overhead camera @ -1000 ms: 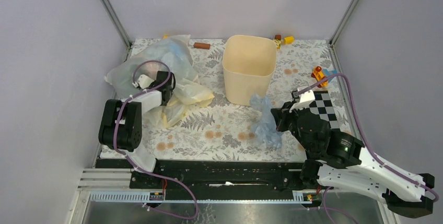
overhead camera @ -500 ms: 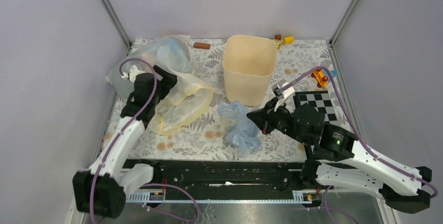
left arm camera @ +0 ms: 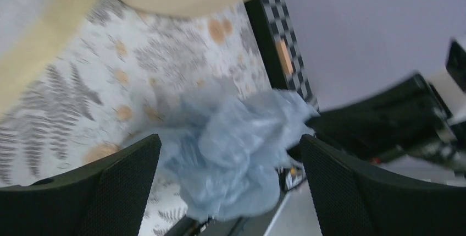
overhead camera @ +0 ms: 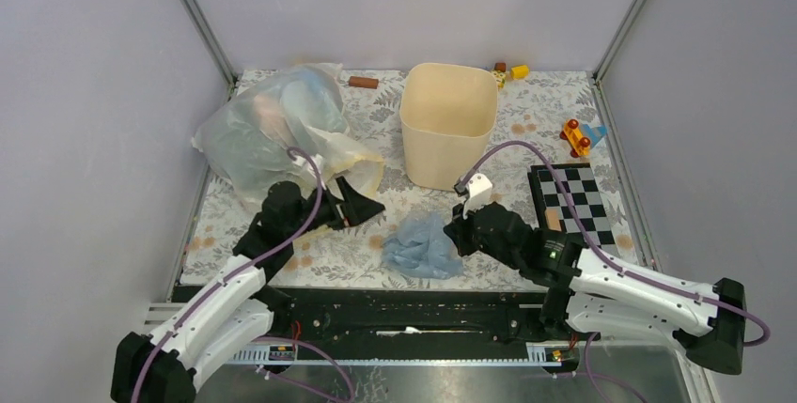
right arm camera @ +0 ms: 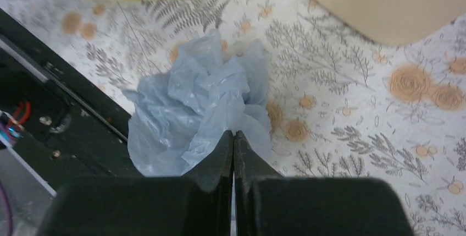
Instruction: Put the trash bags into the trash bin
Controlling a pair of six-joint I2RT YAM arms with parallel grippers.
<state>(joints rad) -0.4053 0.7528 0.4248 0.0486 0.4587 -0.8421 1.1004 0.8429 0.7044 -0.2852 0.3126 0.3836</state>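
Observation:
The pale blue trash bag [overhead camera: 421, 246] lies crumpled on the floral cloth near the front edge, in front of the cream trash bin [overhead camera: 448, 126]. My right gripper [overhead camera: 459, 234] is at the bag's right side. In the right wrist view its jaws [right arm camera: 233, 135] are shut on a fold of the blue bag [right arm camera: 189, 104], with the bin [right arm camera: 384, 5] beyond it. My left gripper [overhead camera: 365, 206] points at the bag from the left. It stands wide open [left arm camera: 231, 184], and the bag [left arm camera: 236, 148] sits between and just beyond its fingers [left arm camera: 118, 184], which are not touching it.
A bulky clear bag [overhead camera: 268, 126] and a pale yellow bag [overhead camera: 367, 166] lie at the back left, just behind my left arm. A checkerboard [overhead camera: 569, 204] lies at the right, with a toy [overhead camera: 575, 136] behind it. Small blocks [overhead camera: 507, 72] and a brown cylinder [overhead camera: 363, 82] sit along the back edge.
My left gripper left the yellow bag, swung toward the centre and opened wide. My right gripper dragged the blue bag left and toward the front edge, where it bunched up.

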